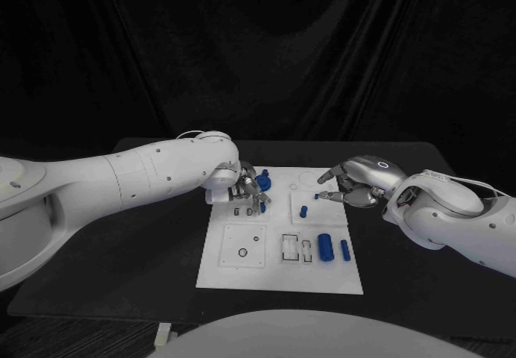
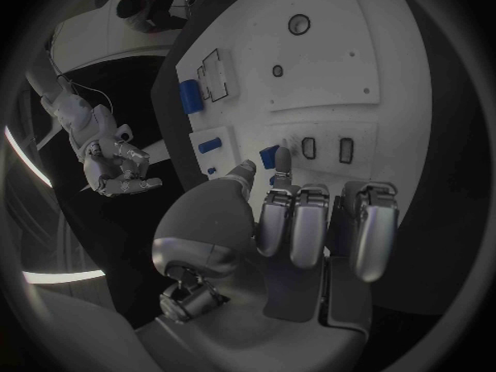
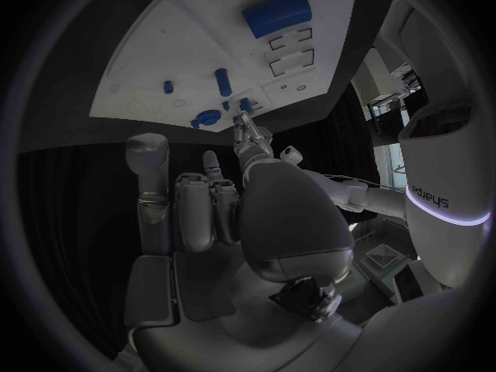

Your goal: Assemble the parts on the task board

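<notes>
On the task board (image 1: 282, 277), near its far edge, a small blue part (image 1: 265, 180) sits just beside the left hand (image 1: 250, 186), whose fingers (image 2: 293, 227) lie curled side by side over the slotted plate; whether they touch or pinch that part I cannot tell. A small blue peg (image 1: 303, 212) stands nearer the board's middle, and toward the board's near edge two blue cylinders, one thicker (image 1: 325, 246) and one slimmer (image 1: 345, 250), lie side by side next to two rectangular sockets (image 1: 290, 247). These pieces look like hard, light plastic: stiff, unlikely to break, but smooth and round, so they could roll or slip; a pinch across the middle of a cylinder seems safest. The right hand (image 1: 350, 184) hovers with its fingertips over the right part of the board, fingers partly curled, apparently holding nothing.
</notes>
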`<state>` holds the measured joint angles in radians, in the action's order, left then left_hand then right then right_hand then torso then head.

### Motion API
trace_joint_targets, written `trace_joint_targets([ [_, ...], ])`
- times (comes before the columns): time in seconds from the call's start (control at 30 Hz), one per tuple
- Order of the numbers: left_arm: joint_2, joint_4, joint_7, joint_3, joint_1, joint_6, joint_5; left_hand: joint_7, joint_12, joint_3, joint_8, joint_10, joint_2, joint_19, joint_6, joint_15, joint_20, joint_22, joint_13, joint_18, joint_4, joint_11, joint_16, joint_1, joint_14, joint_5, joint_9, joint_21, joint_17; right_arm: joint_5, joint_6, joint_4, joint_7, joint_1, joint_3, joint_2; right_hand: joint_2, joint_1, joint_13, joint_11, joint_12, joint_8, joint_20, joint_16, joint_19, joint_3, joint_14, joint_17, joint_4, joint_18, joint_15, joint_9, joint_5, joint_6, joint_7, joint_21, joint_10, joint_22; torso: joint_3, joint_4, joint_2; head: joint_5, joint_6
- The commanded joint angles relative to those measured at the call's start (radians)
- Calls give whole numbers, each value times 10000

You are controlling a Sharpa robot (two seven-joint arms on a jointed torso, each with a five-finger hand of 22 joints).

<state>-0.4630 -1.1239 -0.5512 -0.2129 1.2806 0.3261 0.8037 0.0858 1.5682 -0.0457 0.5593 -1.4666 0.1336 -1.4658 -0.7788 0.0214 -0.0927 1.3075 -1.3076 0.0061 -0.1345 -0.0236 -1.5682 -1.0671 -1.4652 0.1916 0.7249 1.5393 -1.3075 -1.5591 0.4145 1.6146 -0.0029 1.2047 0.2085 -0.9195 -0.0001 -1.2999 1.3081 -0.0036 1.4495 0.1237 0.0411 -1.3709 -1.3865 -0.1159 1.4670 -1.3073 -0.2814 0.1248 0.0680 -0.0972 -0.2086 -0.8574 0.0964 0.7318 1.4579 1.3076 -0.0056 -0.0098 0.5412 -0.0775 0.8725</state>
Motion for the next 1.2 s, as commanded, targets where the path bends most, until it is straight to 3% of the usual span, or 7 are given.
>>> trace_joint_targets([
  [0.03,44,30,112,12,-25,145,-17,-21,26,-93,28,-1042,62,-362,82,92,93,1957,-2632,145,15,80,-26,-50,-1056,54,50,-54,-2633,-21,77,-7,-40,-27,-6,11,-22,44,1255,3,46,-47,15,-36,-74,14,587,-601,60,40,1,12,-35,-36,-4,21,94,839,-1,6,-3,-5,1],
  [1.2,271,240,216,12,-45,300,-16,-67,26,-357,-1,-1042,94,-295,61,129,126,1893,-2632,166,241,121,-26,-194,-1056,97,336,-106,-2633,128,-208,21,-126,-29,-6,-2,-4,42,1228,11,26,-43,17,-14,-75,-3,586,-579,59,46,-5,16,-42,-60,7,-33,77,833,0,12,-3,16,1],
])
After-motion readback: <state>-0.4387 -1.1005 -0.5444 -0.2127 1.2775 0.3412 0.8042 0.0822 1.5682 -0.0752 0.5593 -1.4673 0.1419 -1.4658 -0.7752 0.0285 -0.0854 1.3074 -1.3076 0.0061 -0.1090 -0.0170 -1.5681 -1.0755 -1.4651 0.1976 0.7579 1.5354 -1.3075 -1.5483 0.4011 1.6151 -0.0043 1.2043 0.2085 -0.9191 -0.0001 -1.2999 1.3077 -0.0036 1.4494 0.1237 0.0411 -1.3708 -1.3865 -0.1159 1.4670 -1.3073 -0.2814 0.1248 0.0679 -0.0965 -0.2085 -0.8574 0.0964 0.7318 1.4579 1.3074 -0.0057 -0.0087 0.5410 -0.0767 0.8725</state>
